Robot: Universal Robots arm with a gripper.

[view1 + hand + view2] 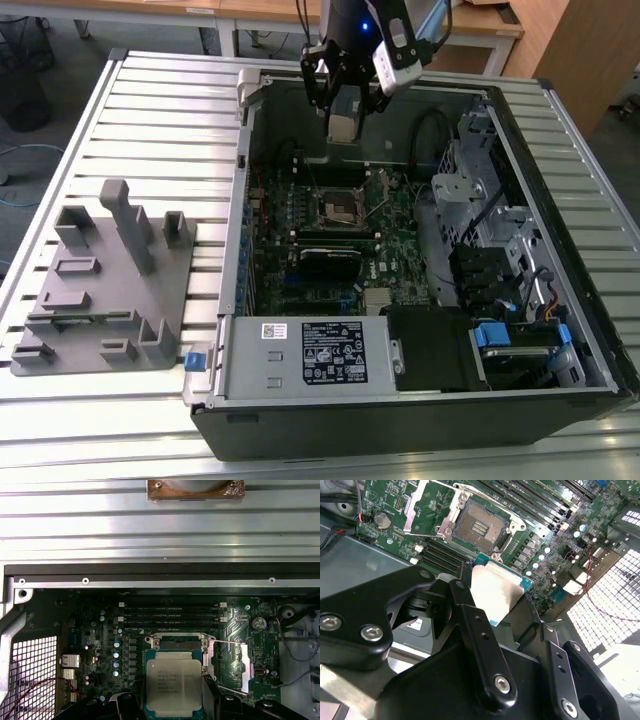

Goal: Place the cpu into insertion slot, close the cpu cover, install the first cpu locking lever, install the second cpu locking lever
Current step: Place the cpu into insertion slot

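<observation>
My gripper (345,128) hangs over the back of the open computer case, shut on the cpu (496,591), a flat square chip with a dull silver top (173,682). A black finger (462,605) presses each side of the chip. The insertion slot (481,524) is a dark square socket with a silver rim on the green motherboard (395,235). It lies open and bare below and ahead of the chip (339,208). The cpu cover (247,666) stands flipped open beside the socket (416,504). A thin wire lever (226,641) sticks out, unlatched.
The case's metal walls (242,190) ring the board. A power supply box (320,355) with a white label fills the near side, and a drive cage (470,195) stands on the exterior view's right. Long black memory slots (172,615) flank the socket. A grey fixture (105,280) lies outside.
</observation>
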